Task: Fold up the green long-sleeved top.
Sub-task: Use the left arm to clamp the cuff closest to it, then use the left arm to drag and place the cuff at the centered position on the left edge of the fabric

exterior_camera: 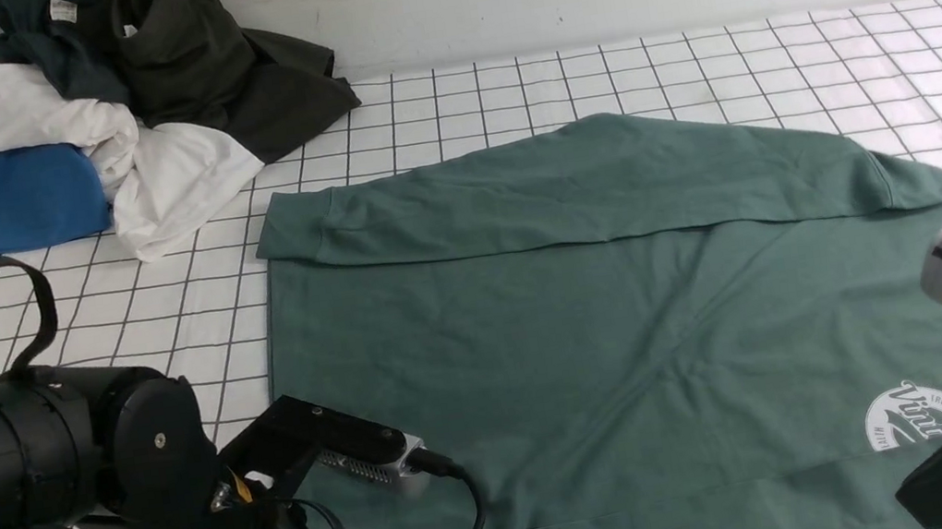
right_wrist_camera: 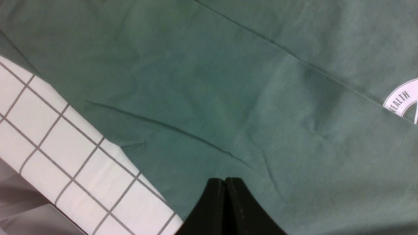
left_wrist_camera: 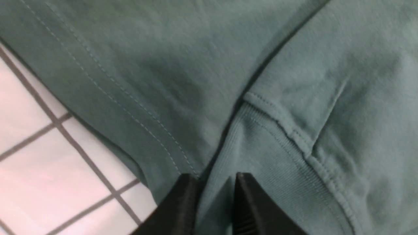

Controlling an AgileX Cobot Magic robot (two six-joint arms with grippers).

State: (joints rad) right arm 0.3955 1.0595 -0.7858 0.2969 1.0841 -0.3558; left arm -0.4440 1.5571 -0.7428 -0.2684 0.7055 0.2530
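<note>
One green long-sleeved top (exterior_camera: 593, 330), seemingly pinched: left pincer (left_wrist_camera: 214, 182).

The scene is viewed by the front camera from between the arms, looking forward and down across the gridded table (exterior_camera: 556, 84) to the wall. The top (exterior_camera: 592, 321) is seen from very near by both wrist cameras, pointed down past their fingertips. The logo (exterior_camera: 914, 415) is shared by the front and right wrist views.

clothes pile (exterior_camera: 102, 105), grid-patterned white tablecloth (exterior_camera: 685, 74)
</note>
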